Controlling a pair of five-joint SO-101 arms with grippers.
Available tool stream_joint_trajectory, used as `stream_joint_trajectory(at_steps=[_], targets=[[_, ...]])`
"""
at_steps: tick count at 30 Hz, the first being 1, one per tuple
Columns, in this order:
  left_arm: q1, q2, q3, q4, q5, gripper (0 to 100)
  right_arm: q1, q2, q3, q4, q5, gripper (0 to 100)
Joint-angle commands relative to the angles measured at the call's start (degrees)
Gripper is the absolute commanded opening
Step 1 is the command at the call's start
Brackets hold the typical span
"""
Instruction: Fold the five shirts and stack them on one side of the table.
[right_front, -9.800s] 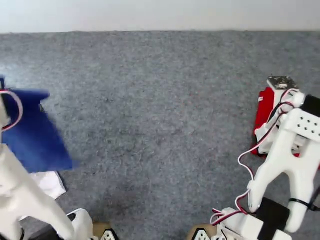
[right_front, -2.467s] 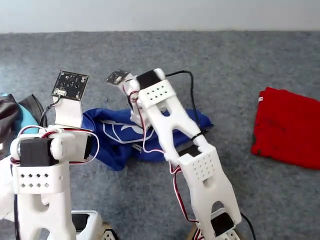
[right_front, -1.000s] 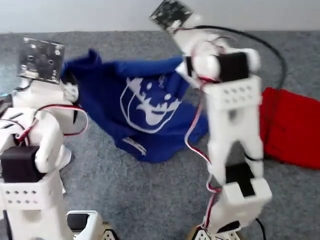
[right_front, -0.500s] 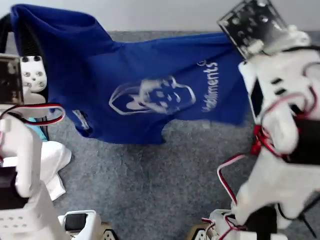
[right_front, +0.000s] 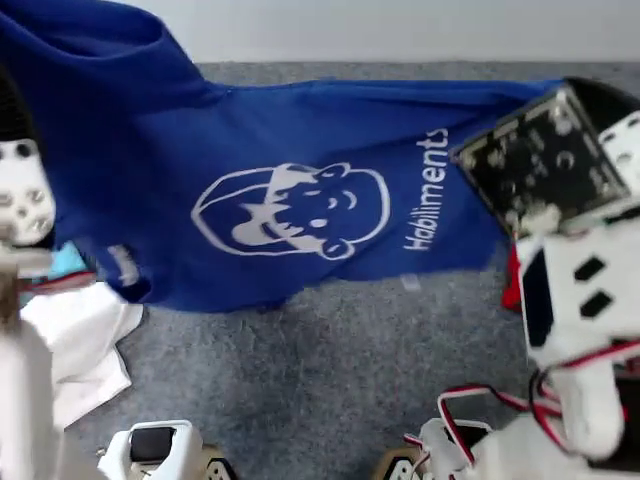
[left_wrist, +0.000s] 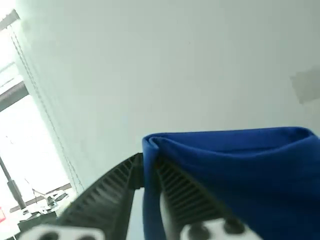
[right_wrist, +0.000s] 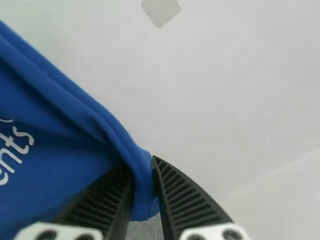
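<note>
Blue shirt (right_front: 300, 200): spread aloft over the grey table (right_front: 330, 380), one edge clamped in the left gripper (left_wrist: 149, 164), the other in the right gripper (right_wrist: 142, 177). White garment (right_front: 85, 340) and teal cloth (right_front: 65, 262) lie under its left end; red shirt (right_front: 510, 285) largely hidden behind the right arm (right_front: 580, 300).

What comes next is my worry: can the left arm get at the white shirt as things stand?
Probably not yet: the left gripper has its fingers shut on the raised blue shirt and would have to let go first. The white shirt lies uncovered.
</note>
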Motion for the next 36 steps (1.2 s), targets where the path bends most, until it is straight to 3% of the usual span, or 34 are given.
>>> stream_joint_trajectory(at_steps=[1,10,14,18,24,29,36], targets=[[0.2,0.1,-5.1,0.1,-2.5,1,0.8,-2.6,-1.3,1.2,0.4,0.9],[-0.3,-0.2,-12.0,0.3,-5.2,1,10.8,-9.4,-1.2,1.3,0.8,0.9],[-0.3,-0.3,-12.0,0.9,-5.5,1,11.8,-10.8,-1.1,3.0,3.6,0.9],[0.3,0.6,-9.5,7.2,-5.5,1,11.6,-7.7,-0.1,8.7,4.8,0.9],[5.2,5.5,4.4,17.5,-5.5,1,9.7,1.1,11.6,10.7,4.8,0.9],[8.6,13.7,17.5,11.4,-5.4,1,5.8,9.4,25.3,6.0,4.7,0.9],[8.4,29.5,21.7,-7.9,-5.3,1,3.9,20.1,34.8,-14.1,3.0,0.9]])
